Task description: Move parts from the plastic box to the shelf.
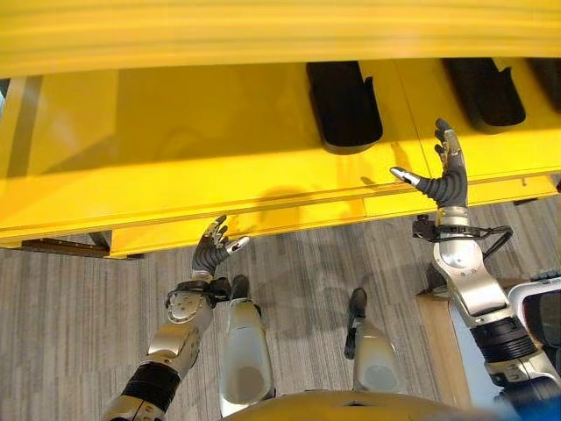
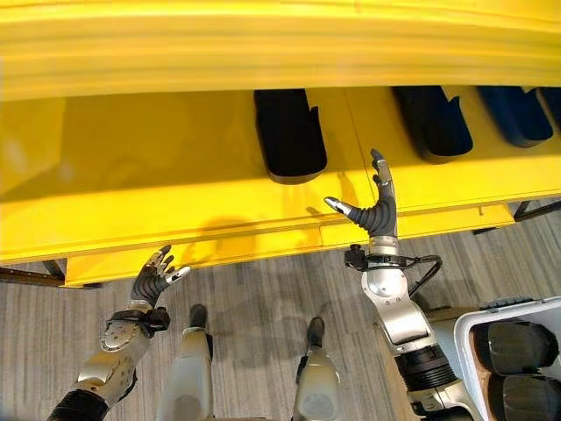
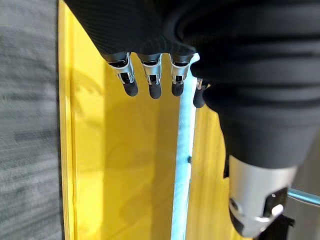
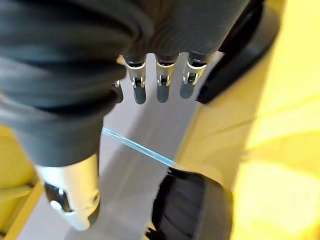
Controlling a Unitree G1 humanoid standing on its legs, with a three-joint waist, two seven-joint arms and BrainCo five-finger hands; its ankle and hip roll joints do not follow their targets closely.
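Observation:
A long yellow shelf (image 1: 175,149) runs across the view above the floor. Black moulded parts lie on it: one (image 1: 344,105) in the middle and another (image 1: 486,92) further right. My right hand (image 1: 443,180) is raised at the shelf's front edge, just right of the middle part, open with straight fingers (image 4: 160,85) and holding nothing. My left hand (image 1: 213,250) hangs lower, below the shelf's front lip, fingers (image 3: 150,82) relaxed and empty. At the lower right stands the white plastic box (image 2: 462,346), with dark parts (image 2: 517,346) inside.
A third, bluish-dark part (image 2: 517,114) lies at the shelf's far right. An upper yellow board (image 1: 280,31) overhangs the shelf. Grey carpet (image 1: 70,307) lies below, and a wooden board (image 1: 438,342) sits by the box.

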